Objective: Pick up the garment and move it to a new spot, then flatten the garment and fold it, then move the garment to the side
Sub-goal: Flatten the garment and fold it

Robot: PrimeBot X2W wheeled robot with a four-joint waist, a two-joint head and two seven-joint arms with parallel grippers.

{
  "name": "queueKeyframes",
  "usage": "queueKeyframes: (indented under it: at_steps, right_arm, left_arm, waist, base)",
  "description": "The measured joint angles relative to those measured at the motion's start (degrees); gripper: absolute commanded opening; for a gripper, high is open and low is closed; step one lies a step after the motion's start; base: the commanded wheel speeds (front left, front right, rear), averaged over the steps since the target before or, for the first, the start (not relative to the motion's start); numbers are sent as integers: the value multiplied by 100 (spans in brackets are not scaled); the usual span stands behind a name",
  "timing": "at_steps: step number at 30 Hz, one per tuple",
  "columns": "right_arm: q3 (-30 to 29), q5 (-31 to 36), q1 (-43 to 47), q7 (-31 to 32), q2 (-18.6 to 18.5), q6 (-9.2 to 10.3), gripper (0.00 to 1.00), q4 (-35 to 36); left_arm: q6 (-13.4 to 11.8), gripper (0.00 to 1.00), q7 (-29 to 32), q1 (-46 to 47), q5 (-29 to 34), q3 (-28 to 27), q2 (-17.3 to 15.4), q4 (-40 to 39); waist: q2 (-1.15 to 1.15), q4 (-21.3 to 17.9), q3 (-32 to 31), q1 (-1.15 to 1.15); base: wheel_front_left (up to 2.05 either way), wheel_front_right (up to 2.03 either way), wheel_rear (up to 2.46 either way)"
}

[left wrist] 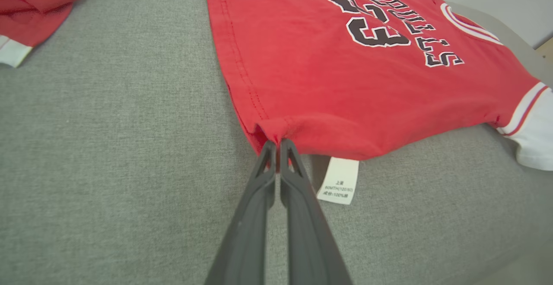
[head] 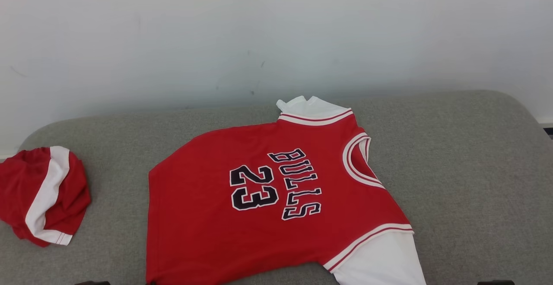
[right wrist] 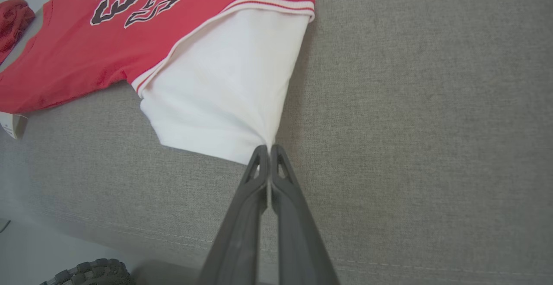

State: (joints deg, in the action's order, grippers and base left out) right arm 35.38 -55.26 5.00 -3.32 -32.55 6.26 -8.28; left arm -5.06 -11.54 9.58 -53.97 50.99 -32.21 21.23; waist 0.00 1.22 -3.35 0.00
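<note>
Crumpled red cloth [head: 43, 194] sits at 9 o'clock on the grey cushion [head: 475, 168], the jersey [head: 259, 198] lies flat at centre, left gripper [left wrist: 278, 143] pinching its 7 o'clock hem corner, right gripper [right wrist: 268, 148] pinching its white sleeve [right wrist: 224, 86] at 5 o'clock.

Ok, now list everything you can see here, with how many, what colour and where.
jersey: one, red with white sleeves and dark BULLS 23 lettering, spread flat mid-surface
care label: one, white, sticking out from under the jersey's near edge
bunched garment: one, red with a white stripe, crumpled at the surface's left end
padded surface: one, grey fabric, under both garments
wall: one, pale, behind the surface
treaded wheel: one, dark, on the floor below the surface's edge
left gripper: one, dark, shut on the jersey's hem corner
right gripper: one, dark, shut on the white sleeve's edge
</note>
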Motion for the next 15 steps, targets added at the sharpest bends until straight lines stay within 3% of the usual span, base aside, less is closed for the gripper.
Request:
queueKeyframes:
  at_steps: [15]
  right_arm:
    - [-29,0,94,392,29,80,0,-187]
  left_arm:
    - [-97,0,421,-113,-9,122,12,8]
  waist:
    - [0,50,81,0]
  base:
    - [0,0,0]
